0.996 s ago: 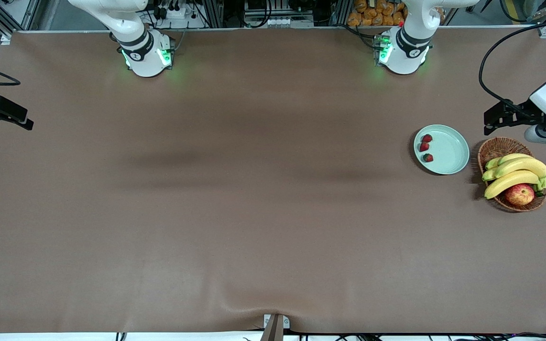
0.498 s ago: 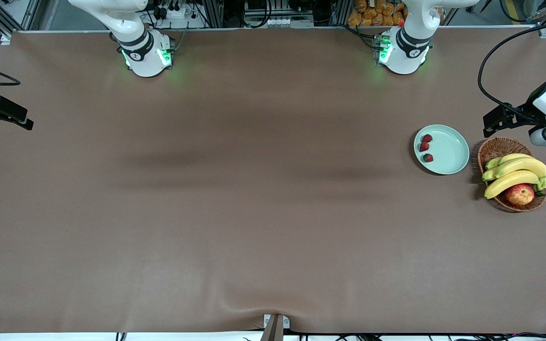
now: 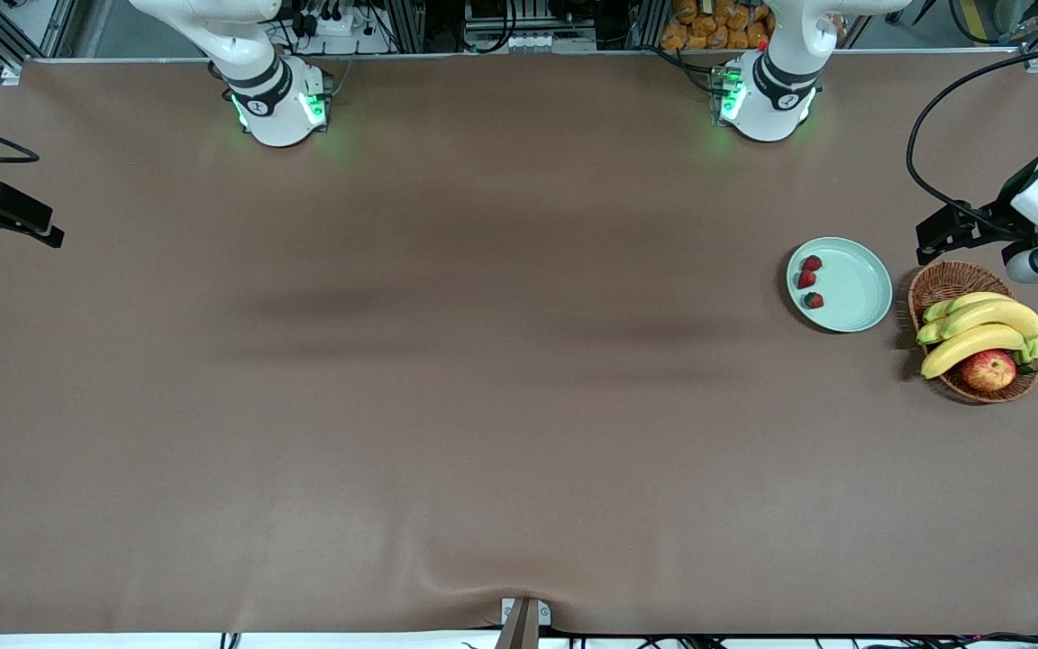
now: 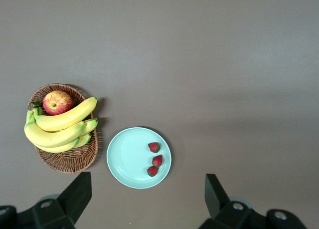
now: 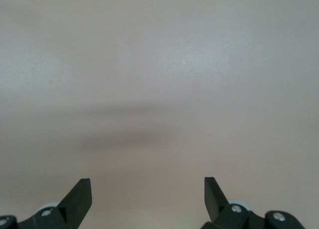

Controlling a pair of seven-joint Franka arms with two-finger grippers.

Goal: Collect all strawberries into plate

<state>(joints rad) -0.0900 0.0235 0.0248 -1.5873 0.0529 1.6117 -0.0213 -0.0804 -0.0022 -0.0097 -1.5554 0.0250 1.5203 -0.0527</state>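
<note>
The wide brown cloth-covered table (image 3: 483,379) carries everything near its left-arm end. A round brown wicker basket (image 3: 944,281) there holds a bunch of yellow bananas (image 3: 978,329) and a red-yellow apple (image 3: 987,370). Just beside the basket, toward the right arm's end, sits the round pale mint-green plate (image 3: 857,288), with the three small red strawberries (image 3: 810,280) lying in it along its rim. The left gripper (image 4: 147,199) hangs released and empty above the table's left-arm edge; the right gripper (image 5: 148,199) waits, spread wide and empty, over bare cloth.
</note>
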